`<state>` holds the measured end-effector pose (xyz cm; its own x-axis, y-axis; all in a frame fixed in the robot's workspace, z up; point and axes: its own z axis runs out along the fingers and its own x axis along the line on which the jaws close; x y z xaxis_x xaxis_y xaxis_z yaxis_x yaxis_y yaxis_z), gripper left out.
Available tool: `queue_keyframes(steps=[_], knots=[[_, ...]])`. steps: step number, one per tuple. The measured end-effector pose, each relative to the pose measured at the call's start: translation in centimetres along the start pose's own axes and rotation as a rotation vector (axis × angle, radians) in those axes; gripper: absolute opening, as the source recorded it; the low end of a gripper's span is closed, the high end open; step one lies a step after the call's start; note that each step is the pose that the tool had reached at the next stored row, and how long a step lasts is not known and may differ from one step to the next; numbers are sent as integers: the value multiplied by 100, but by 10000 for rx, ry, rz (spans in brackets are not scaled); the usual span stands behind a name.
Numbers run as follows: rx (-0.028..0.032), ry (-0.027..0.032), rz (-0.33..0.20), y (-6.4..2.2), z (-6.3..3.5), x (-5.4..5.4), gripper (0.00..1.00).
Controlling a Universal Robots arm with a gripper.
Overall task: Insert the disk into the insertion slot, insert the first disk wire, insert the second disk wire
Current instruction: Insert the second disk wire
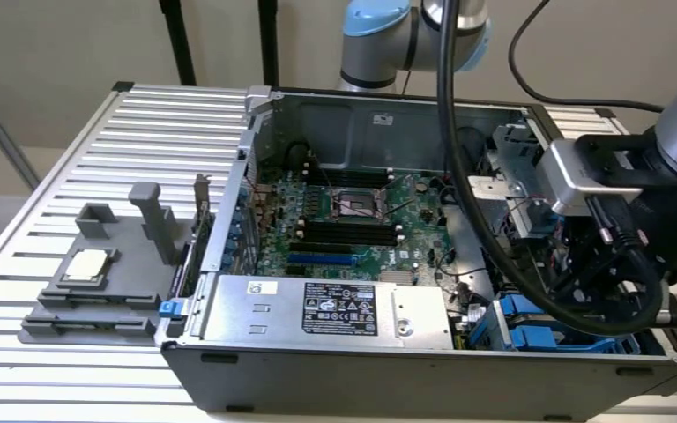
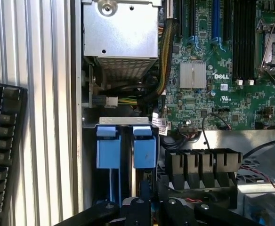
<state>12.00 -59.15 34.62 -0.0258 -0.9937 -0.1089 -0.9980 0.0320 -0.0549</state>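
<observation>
The open computer case (image 1: pixel 433 370) lies on a slatted table. My arm's wrist (image 1: pixel 598 176) hangs over the case's corner at the exterior view's right, above the insertion slot (image 1: pixel 545 339). In the wrist view, two bright blue carriers (image 2: pixel 108 150) stand side by side in that slot. The disk (image 2: pixel 144 151) in its blue carrier sits directly ahead of my gripper (image 2: pixel 145 203). The black fingers are shut, close over the disk's end, and I cannot tell whether anything thin is pinched between them. A white plug with yellow and black wires (image 2: pixel 111 100) lies loose just beyond the slot.
The silver power-supply box (image 1: pixel 327 308) fills the case's front. The green motherboard (image 1: pixel 351 211) lies behind it. A thick black cable (image 1: pixel 479 229) loops down from the arm. A grey fixture (image 1: pixel 92 273) stands on the table at the exterior view's left. A black segmented part (image 2: pixel 203 165) sits beside the slot.
</observation>
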Motion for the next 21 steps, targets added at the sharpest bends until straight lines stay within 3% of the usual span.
queue_keyframes(steps=[21], knots=[[111, -66, -226, 9, 59, 8, 17]])
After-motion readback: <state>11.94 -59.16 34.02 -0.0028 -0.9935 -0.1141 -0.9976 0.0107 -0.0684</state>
